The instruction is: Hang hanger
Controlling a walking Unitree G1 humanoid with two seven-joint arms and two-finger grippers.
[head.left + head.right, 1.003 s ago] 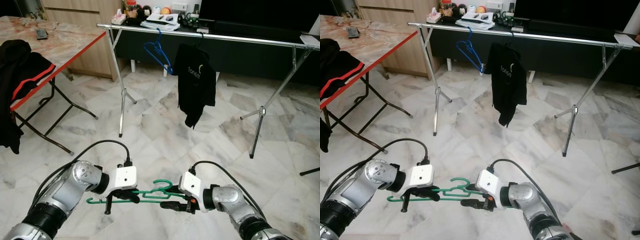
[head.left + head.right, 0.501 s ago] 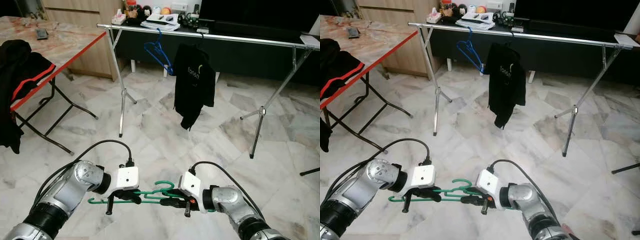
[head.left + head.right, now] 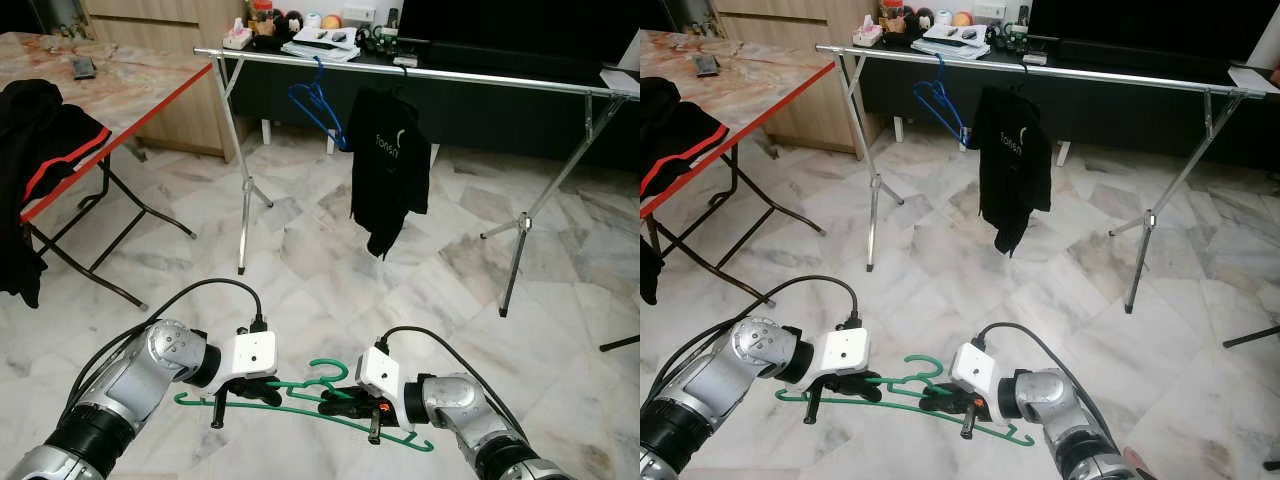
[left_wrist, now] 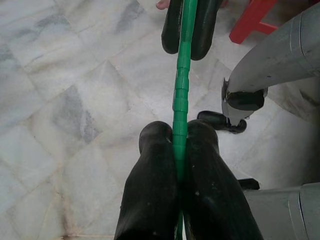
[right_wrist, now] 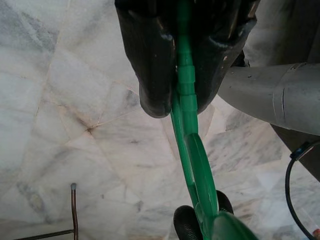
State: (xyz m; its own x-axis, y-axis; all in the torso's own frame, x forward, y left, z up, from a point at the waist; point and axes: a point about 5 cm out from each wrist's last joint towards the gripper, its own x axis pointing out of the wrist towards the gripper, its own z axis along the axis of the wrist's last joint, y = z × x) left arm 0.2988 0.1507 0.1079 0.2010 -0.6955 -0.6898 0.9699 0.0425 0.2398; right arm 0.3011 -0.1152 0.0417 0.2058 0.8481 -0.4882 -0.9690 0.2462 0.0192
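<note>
Two grippers low in the frame: left gripper (image 3: pixel 238 397) and right gripper (image 3: pixel 352 408), both clamped on thin green plastic hanger (image 3: pixel 300 395); long silver clothes rail (image 3: pixel 420 72) across the top.

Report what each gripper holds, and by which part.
Both hold the green hanger: left gripper shut on its left arm, right gripper shut just right of the hook.

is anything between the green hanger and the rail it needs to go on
Nothing visible blocks the way. Both the left gripper and right gripper hold the green hanger low over open marble floor; the rail ahead has free stretches beside the blue hanger and black shirt.
</note>
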